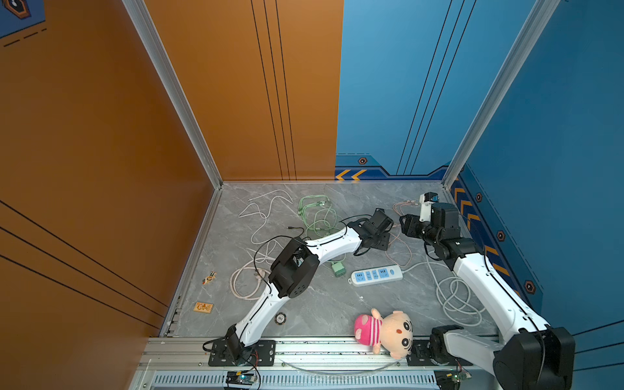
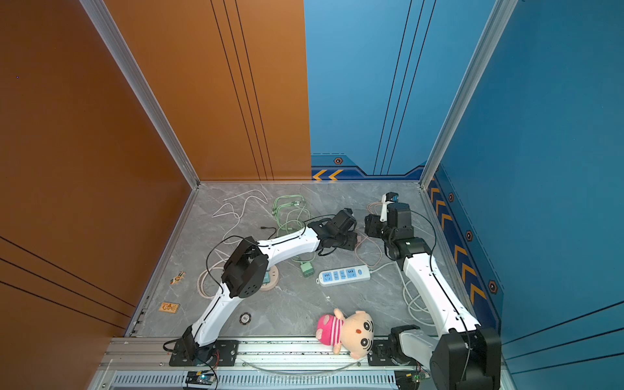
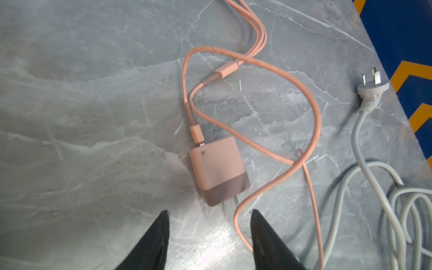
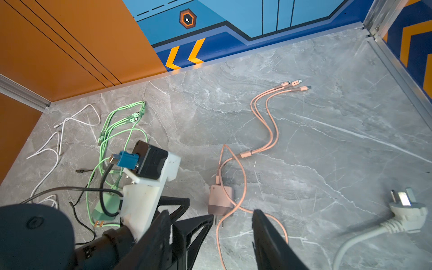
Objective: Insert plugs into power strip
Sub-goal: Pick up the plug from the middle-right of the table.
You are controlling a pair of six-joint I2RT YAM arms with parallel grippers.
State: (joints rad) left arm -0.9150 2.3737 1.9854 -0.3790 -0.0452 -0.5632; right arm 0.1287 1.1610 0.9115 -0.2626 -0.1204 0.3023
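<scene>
A white power strip with blue sockets (image 1: 376,276) is lying on the grey marbled surface (image 1: 320,304) just beside a mint green cube-shaped plug (image 1: 338,269), while the white left arm (image 1: 332,243) and white right arm (image 1: 483,280) are hovering with their black wrists close together farther back.

No word, brand or number could be read anywhere. The only clear signs were 2 orange back-wall chevrons (image 1: 351,174) on the blue wall just above the table's far edge, pointing toward the orange wall, a row of orange side-wall chevrons (image 1: 472,217) along the table's right edge, and hexagon emblems (image 1: 362,160) on both blue walls. The small orange card (image 1: 203,307) near the table's left edge, the round disc (image 1: 280,318) near its front edge and the power strip (image 1: 376,275) bore marks too small to make out.
</scene>
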